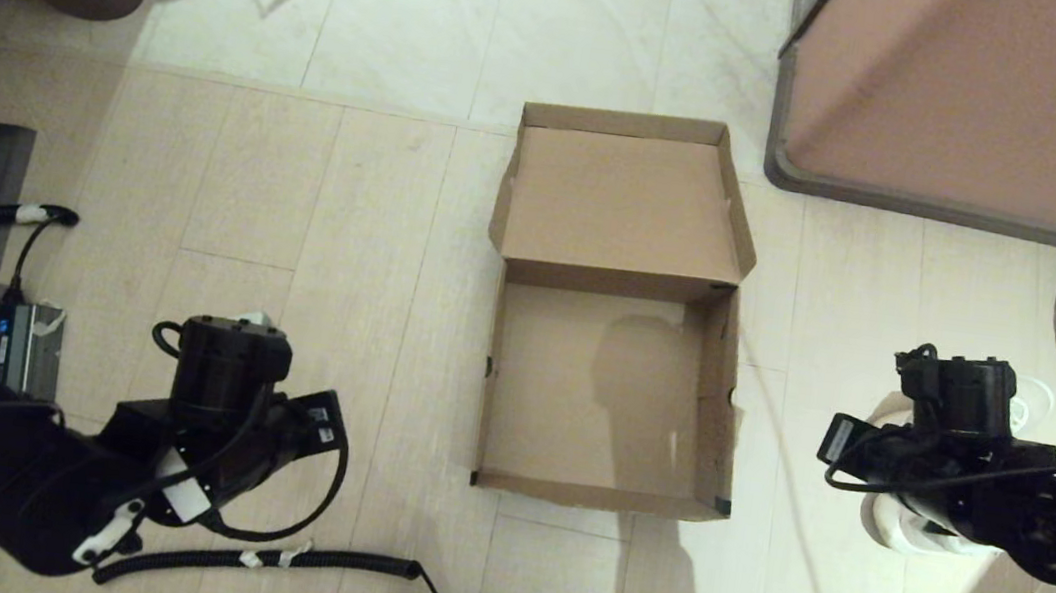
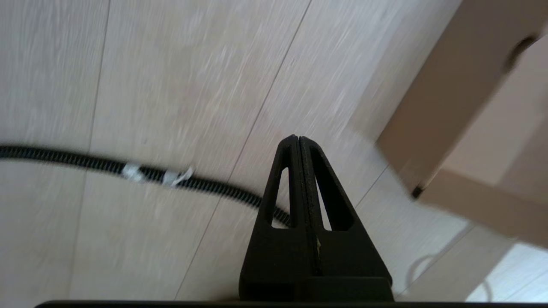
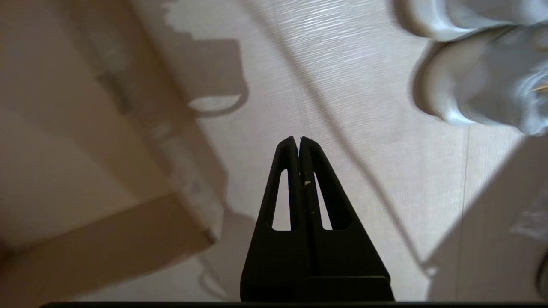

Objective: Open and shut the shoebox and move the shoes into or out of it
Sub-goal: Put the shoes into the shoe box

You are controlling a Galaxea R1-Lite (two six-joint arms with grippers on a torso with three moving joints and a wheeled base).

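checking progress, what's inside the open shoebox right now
Nothing: the open brown cardboard shoebox shows only its bare floor, partly shadowed. The white sneakers sit outside on the floor, mostly hidden under the right arm in the head view.

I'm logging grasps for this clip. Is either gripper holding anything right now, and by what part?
Nothing is held. The left gripper and right gripper are both shut on nothing, above bare floor beside the open shoebox; the shoes lie untouched.

Matt brown cardboard shoebox (image 1: 608,387) on pale wood-grain floor (image 1: 317,210).
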